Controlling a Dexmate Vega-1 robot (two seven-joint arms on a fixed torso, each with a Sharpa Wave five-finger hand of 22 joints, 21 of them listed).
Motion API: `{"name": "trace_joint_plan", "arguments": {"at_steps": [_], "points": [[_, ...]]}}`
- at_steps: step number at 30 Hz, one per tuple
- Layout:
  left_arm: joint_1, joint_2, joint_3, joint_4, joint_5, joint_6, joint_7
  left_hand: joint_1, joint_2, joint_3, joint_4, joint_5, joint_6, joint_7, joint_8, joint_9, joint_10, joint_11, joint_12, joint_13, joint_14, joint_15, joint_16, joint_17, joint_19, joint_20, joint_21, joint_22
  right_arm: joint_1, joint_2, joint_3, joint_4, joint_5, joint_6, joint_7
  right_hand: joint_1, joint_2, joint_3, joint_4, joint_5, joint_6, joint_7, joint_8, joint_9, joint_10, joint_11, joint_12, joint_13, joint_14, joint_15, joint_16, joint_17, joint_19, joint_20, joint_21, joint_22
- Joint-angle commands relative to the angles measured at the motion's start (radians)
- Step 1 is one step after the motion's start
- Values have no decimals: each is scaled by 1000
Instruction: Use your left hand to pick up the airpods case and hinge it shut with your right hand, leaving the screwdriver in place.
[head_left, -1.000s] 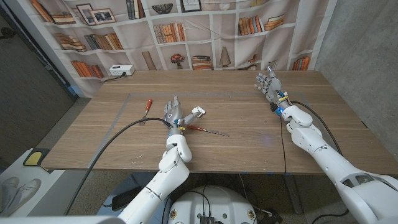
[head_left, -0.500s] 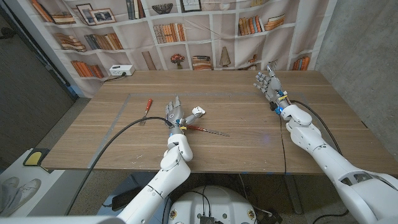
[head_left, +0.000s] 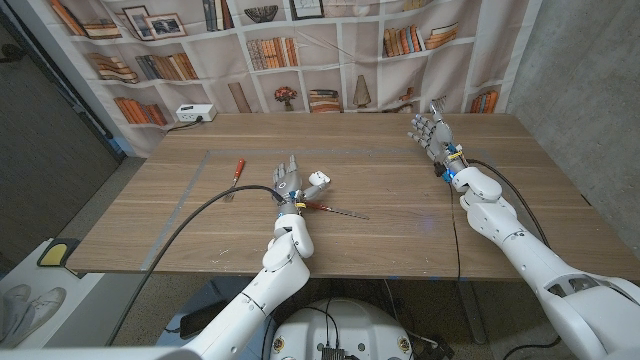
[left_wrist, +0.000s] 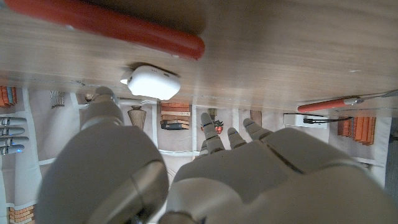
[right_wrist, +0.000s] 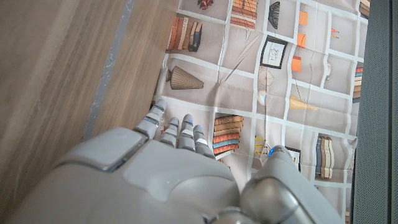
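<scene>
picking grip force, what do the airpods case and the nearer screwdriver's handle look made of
Airpods case: likely hard glossy white plastic, smooth and rounded with a soft sheen. Screwdriver handle: apparently smooth red-orange plastic, with a faint highlight along it; the shaft looks like thin dark metal.

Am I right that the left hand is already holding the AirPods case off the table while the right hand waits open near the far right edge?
Not quite: the head view shows the AirPods case on the table beside the open left hand, not held. The right hand does wait open at the far right.

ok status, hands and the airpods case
Left hand open beside airpods case, not gripping. Right hand open, far side. Screwdriver lies close by.
</scene>
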Motion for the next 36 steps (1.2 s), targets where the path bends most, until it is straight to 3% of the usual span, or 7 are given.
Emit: {"name": "trace_joint_plan", "arguments": {"at_steps": [1, 4, 16, 18, 20, 27, 36], "points": [[-14, -4, 17, 28, 2, 2, 12, 3, 11, -1, -6, 7, -320, -8, 4, 1, -1, 1, -2, -1, -5, 1, 7, 2, -4, -5, 5, 3, 1, -5, 4, 3, 2, 4, 6, 4, 9, 2, -7, -2, 2, -6, 7, 4, -9, 2, 1, 2, -4, -1, 8, 0, 1, 9, -1, 4], [-12, -18, 26, 52, 30, 11, 77, 5, 12, -1, -6, 7, -319, -9, 4, 1, 0, 3, -3, -2, -4, 1, 8, 2, -4, -6, 5, 3, -2, -7, 5, -6, 3, -3, 0, 4, 9, 2, -7, -2, 2, -6, 7, 4, -9, 2, 1, 2, -4, -1, 8, 0, 2, 9, -2, 4], [2, -20, 11, 42, 0, 4, 62, 15, 18, 1, -10, 4, -294, -8, 14, 1, 46, 3, 3, -12, 22, -3, 20, 1, 15, -6, 11, 3, -17, -11, 7, -33, 7, -6, -3, 4, 10, 2, -8, -2, 2, -7, 7, 4, -9, 2, 1, 2, -4, -1, 8, -1, 2, 10, -6, 4], [22, -27, -14, 56, -35, -74, 134, 16, 19, 0, -10, 3, -286, -6, 16, 1, 58, 10, 5, -15, 26, -2, 21, 1, 19, -3, 12, 3, -19, -11, 6, -36, 7, -8, -2, 3, 10, 2, -8, -2, 2, -7, 7, 4, -9, 2, 1, 2, -4, -1, 8, -1, 2, 10, -7, 4], [11, -17, 4, 29, -9, -3, 59, 17, 20, 1, -10, 2, -273, -5, 20, 1, 73, 9, 8, -18, 36, -3, 24, 1, 26, -2, 14, 3, -22, -13, 6, -42, 5, -10, -7, 3, 10, 2, -8, -2, 4, -7, 8, 4, -8, 1, 2, 2, -4, -1, 8, -1, 2, 11, -8, 4], [20, -12, -12, 37, -44, -57, 69, 20, 20, 0, -11, 2, -268, -9, 20, 1, 77, 11, 4, -22, 43, -6, 25, 1, 32, -3, 14, 3, -25, -14, 2, -49, 3, -13, -6, 3, 11, 1, -9, -2, 5, -9, 8, 4, -8, 3, 2, 2, -3, -1, 9, -1, 3, 11, -10, 5], [11, -29, -11, 54, -50, -49, 74, 21, 21, 0, -12, 1, -269, -8, 17, 1, 75, 3, -2, -27, 42, -5, 23, 1, 33, -3, 13, 3, -30, -15, 4, -52, 2, -10, -10, 2, 11, 1, -9, -2, 5, -9, 8, 4, -7, 2, 2, 2, -3, -1, 9, -1, 4, 10, -12, 5]]}}
